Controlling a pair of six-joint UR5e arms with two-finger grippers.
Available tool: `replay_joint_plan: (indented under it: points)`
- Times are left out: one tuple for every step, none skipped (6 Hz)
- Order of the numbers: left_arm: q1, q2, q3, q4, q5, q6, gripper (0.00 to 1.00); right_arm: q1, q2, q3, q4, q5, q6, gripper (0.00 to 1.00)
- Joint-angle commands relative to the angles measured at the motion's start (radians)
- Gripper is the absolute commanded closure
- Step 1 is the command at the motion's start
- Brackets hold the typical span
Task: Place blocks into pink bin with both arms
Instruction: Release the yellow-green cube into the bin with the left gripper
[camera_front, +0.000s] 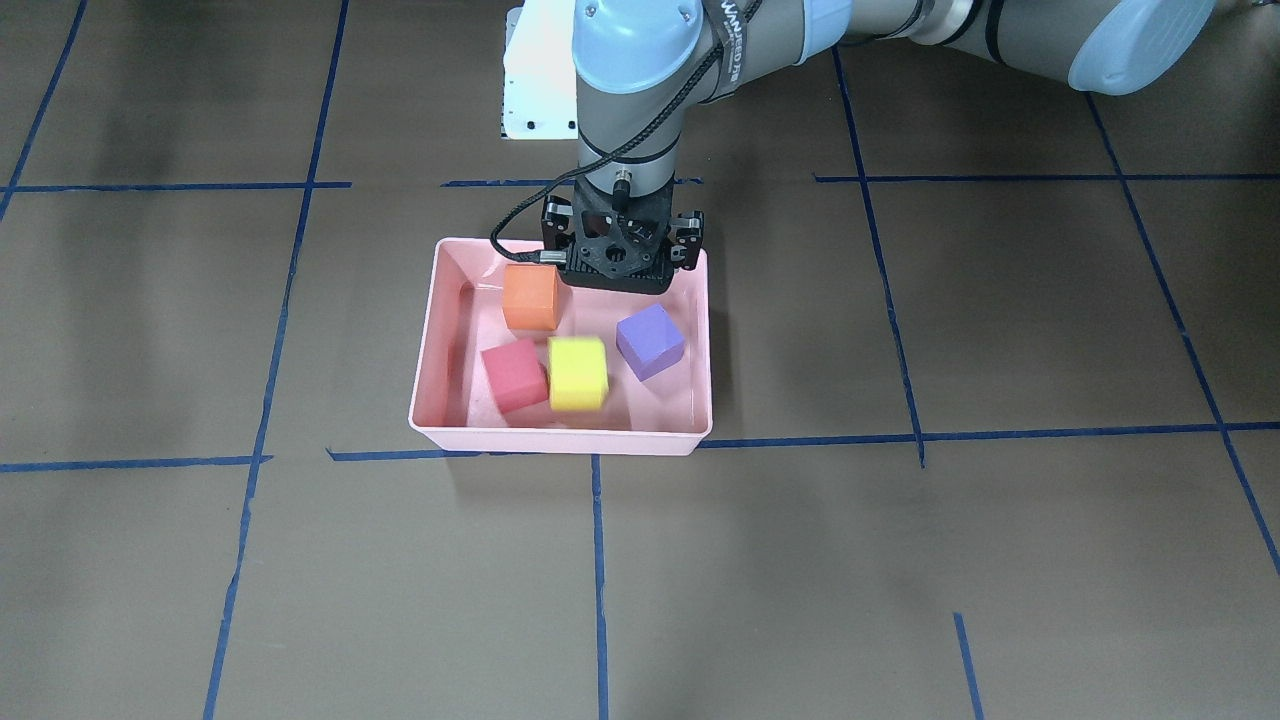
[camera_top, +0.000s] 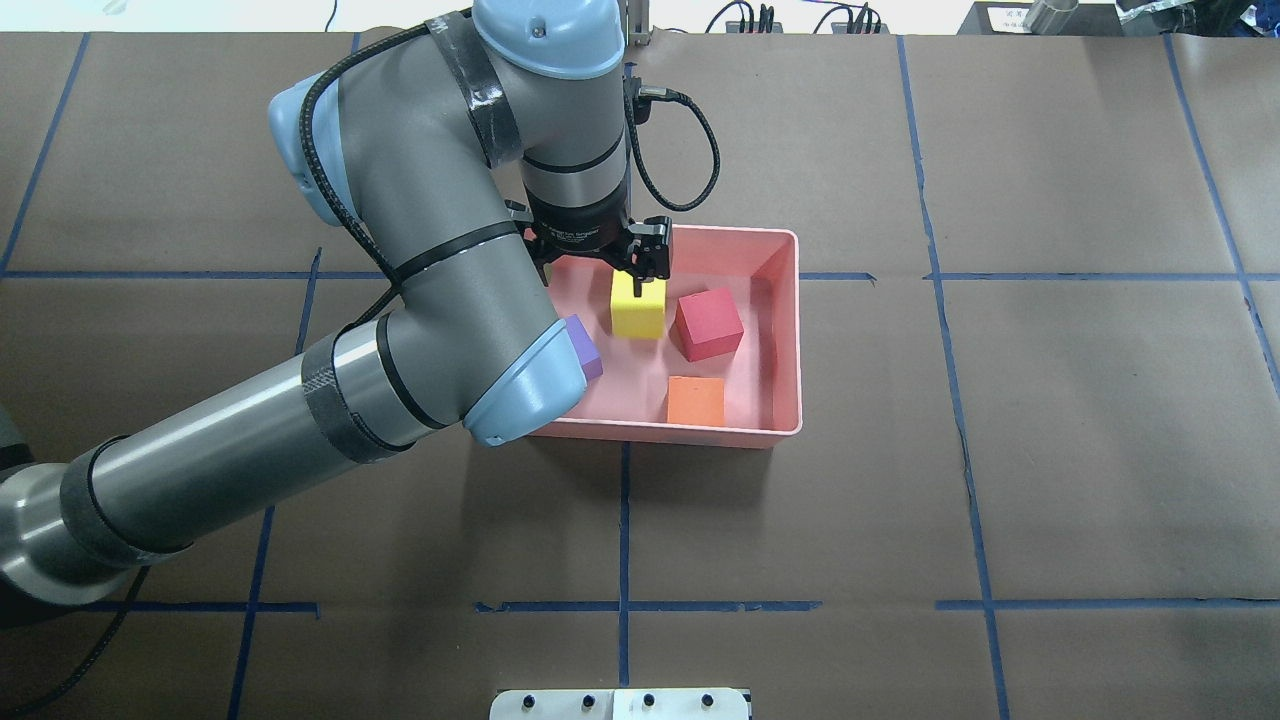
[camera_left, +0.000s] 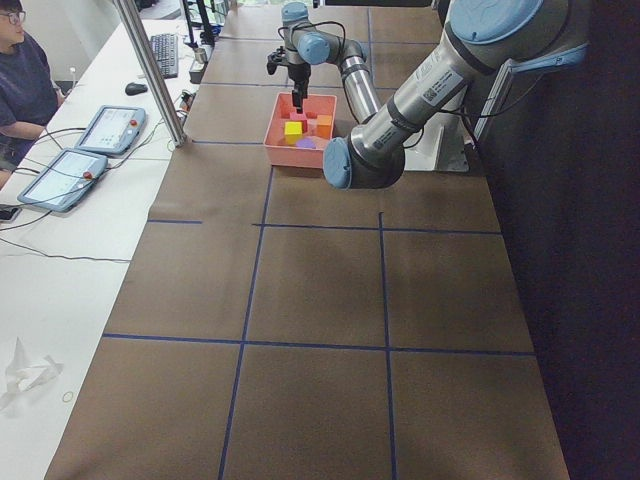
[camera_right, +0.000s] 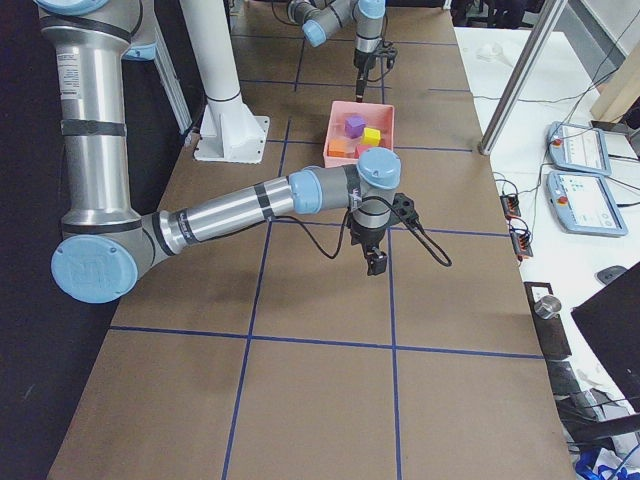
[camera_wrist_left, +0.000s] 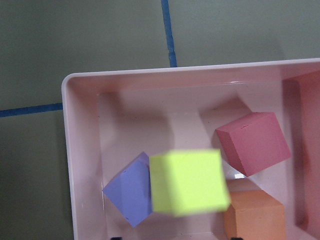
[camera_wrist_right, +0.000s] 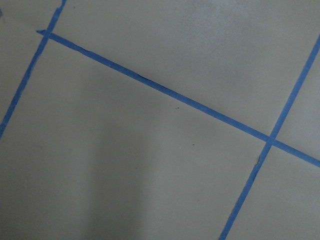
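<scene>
The pink bin (camera_front: 560, 440) sits mid-table and holds all four blocks: orange (camera_front: 531, 297), red-pink (camera_front: 514, 374), yellow-green (camera_front: 578, 373) and purple (camera_front: 649, 340). My left gripper (camera_top: 598, 268) hangs over the bin, jaws spread wide and empty. The yellow-green block (camera_wrist_left: 187, 181) is blurred just below it, beside the purple block (camera_wrist_left: 130, 192) and the red-pink block (camera_wrist_left: 252, 142). My right gripper (camera_right: 376, 262) shows only in the exterior right view, low over bare table well away from the bin; I cannot tell whether it is open or shut.
The white pedestal base (camera_front: 535, 80) stands behind the bin on the robot's side. Blue tape lines cross the brown table cover. An operator (camera_left: 20, 70) sits at a side desk with tablets (camera_left: 110, 128). A metal post (camera_right: 515, 75) stands at the table's edge.
</scene>
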Motion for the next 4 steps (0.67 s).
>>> replay_joint_plan:
  points:
    - [-0.014,0.115,-0.102,0.006,-0.006,0.113,0.0,0.054,-0.054,0.002,0.0,0.0,-0.083,0.0]
    - [-0.062,0.218,-0.169,0.006,-0.01,0.238,0.0,0.086,-0.112,0.024,0.001,0.0,-0.092,0.0]
    - [-0.116,0.313,-0.209,0.008,-0.01,0.376,0.0,0.114,-0.2,0.051,0.001,-0.003,-0.093,0.0]
    - [-0.208,0.378,-0.211,0.008,-0.032,0.549,0.0,0.173,-0.268,0.05,0.001,-0.003,-0.089,0.0]
